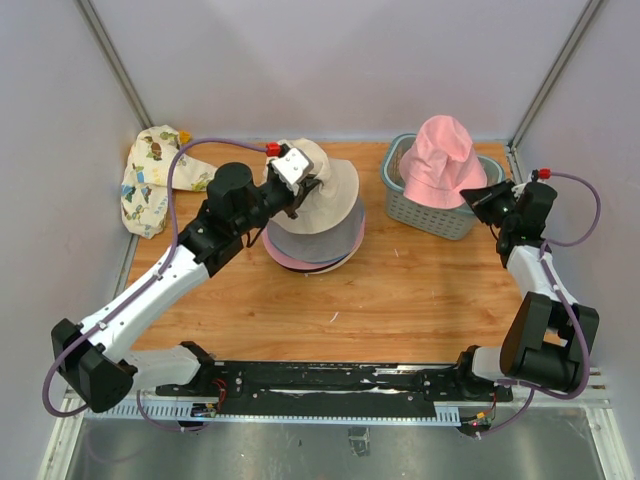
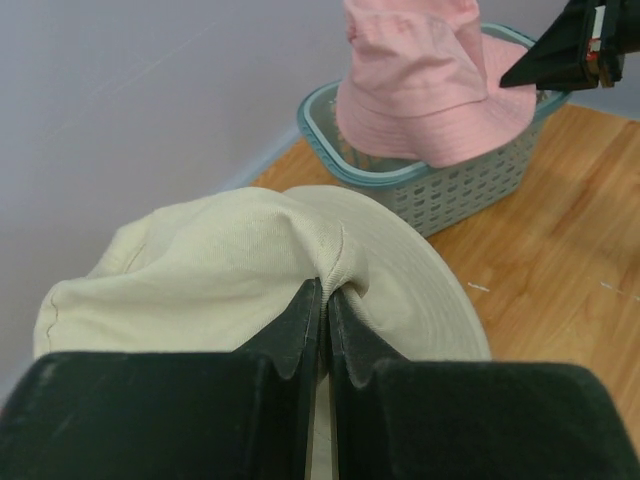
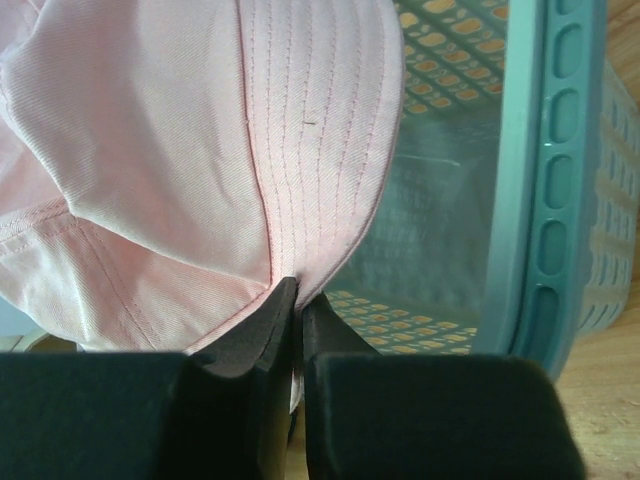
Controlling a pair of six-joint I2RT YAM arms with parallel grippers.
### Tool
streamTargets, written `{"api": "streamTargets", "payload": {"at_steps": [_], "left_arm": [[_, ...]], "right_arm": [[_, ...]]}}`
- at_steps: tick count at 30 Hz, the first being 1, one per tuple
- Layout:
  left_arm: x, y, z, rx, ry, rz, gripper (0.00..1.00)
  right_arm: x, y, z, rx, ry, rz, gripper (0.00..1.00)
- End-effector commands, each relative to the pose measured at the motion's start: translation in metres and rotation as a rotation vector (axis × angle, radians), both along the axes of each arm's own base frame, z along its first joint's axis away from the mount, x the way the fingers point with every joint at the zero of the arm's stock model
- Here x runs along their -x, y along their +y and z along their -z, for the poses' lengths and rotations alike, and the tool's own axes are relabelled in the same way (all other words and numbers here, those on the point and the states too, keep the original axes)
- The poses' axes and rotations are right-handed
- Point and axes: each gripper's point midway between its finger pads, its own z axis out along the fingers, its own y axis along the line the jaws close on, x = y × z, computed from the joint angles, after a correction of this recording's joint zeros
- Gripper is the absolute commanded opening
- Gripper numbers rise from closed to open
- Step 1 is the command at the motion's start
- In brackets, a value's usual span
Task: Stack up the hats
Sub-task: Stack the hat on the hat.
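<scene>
Cloth is caught in both claws. The left gripper has its two dark fingers pressed together on a raised fold of the cream bucket hat, where the crown meets the brim, and the fabric puckers upward between them. In the top view this cream hat lies as the top layer of a pile at the middle back of the wooden table. A grey hat lies directly beneath it, and the rim of a pale pink hat shows at the bottom of the pile. The left gripper reaches in over the pile from its left side.

The right gripper is closed on the edge of the brim of the pink bucket hat, with the stitched brim running up from the fingertips. That pink hat sits crown up in the grey-green slatted basket at the back right of the table, its brim spreading over the rim. The right gripper meets it at the basket's right end. The basket's slatted wall stands just beside the pinched brim.

A crumpled printed cloth lies at the back left corner, well apart from the pile.
</scene>
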Motion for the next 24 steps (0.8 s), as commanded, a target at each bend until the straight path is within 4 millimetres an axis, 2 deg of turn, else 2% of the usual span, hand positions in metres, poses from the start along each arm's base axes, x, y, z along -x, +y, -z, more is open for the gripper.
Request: {"api": "streamTargets", "payload": {"at_steps": [1,4,6,10,13,18,24], "left_arm": [[0.008,-0.014,0.007,0.022,0.019,0.036,0.08],[0.011,-0.017,0.015,0.017,0.035,0.031,0.09],[0.010,-0.015,0.018,0.023,0.050,0.008,0.11],[0.016,-0.015,0.017,0.056,0.054,0.021,0.28],[0.019,-0.019,0.018,0.067,0.060,0.039,0.31],[0.024,-0.025,0.020,0.074,0.073,0.063,0.36],[0.027,-0.028,0.019,0.078,0.081,0.077,0.41]], "right_arm": [[0.004,-0.012,-0.007,0.026,-0.014,0.038,0.08],[0.005,-0.013,-0.008,0.032,-0.014,0.044,0.11],[0.006,-0.012,-0.011,0.038,-0.017,0.041,0.16],[0.012,-0.011,-0.022,0.072,-0.031,0.031,0.45],[0.020,-0.013,-0.037,0.115,-0.051,0.045,0.60],[0.035,-0.007,-0.070,0.173,-0.109,0.046,0.70],[0.053,0.017,-0.101,0.262,-0.158,0.000,0.75]]}}
